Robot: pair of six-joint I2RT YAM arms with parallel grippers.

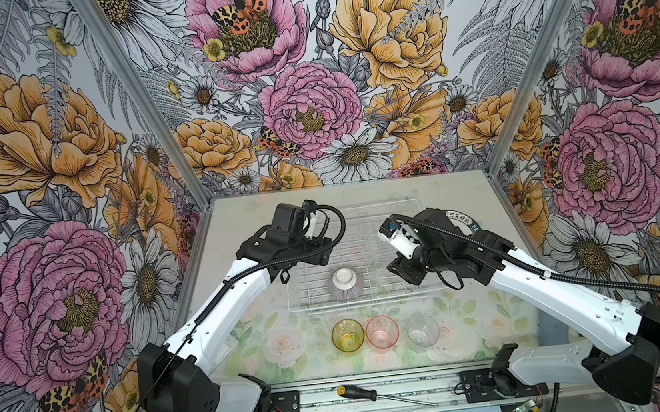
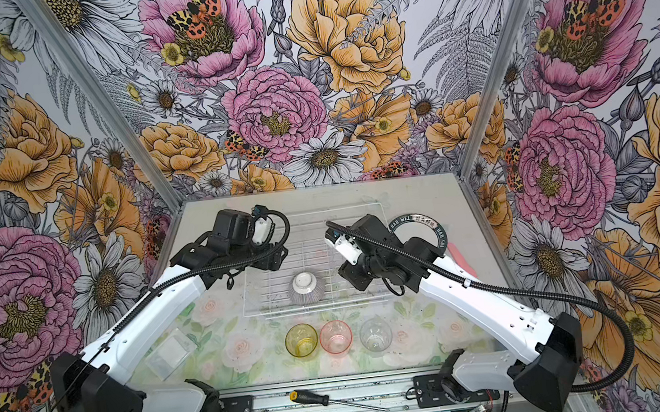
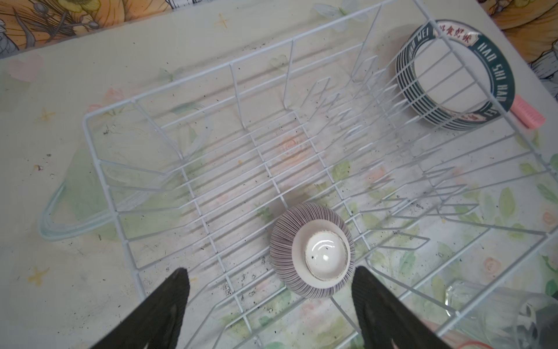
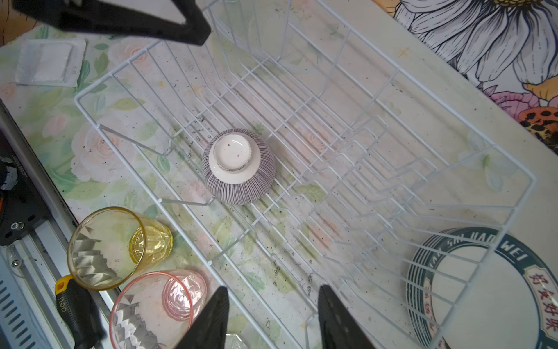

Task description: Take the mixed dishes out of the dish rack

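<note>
Dish rack (image 1: 360,250): on desk (image 1: 238,225), mid-field; bowl (image 1: 346,284): upside down, white foot up, inside rack near front edge; plates (image 3: 499,80): stacked flat on desk just outside rack's right end; yellow tumbler (image 1: 348,335), pink tumbler (image 1: 382,332), clear tumbler (image 1: 422,330): upright, in row on desk before rack; left jaws: spread wide, empty, above rack near bowl; right jaws: parted, empty, over rack's right part; screwdriver (image 1: 358,392): on front rail.

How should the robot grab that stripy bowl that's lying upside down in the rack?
Probably by the white foot, coming straight down from above. The bowl sits upside down on the dish rack grid, so the raised foot ring points up and is its narrowest part. The ribbed sides flare wide and slope away, so a grip would likely slip there.
</note>
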